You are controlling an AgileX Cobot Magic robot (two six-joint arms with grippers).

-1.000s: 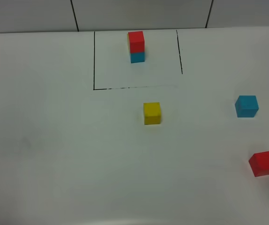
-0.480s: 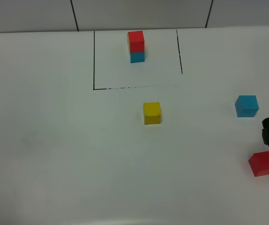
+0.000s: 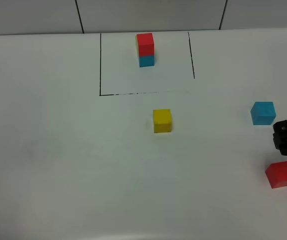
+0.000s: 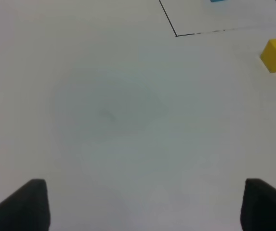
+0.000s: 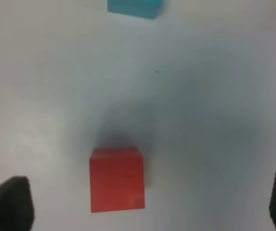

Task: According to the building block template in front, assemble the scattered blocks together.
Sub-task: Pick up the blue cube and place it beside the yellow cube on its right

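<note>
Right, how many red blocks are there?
2. The stacked red block tops a blue block in the outlined rectangle; the loose red block lies beside the right gripper.

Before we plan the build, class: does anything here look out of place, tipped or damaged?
Nothing stands out. The template stack stands upright; the yellow block, blue block and red block lie flat and apart.

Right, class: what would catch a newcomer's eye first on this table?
The red-on-blue template stack stands inside the black-lined box at the far middle, with a yellow block just in front of it. At the right edge, the right arm's fingers are between a blue block and a red block.
</note>
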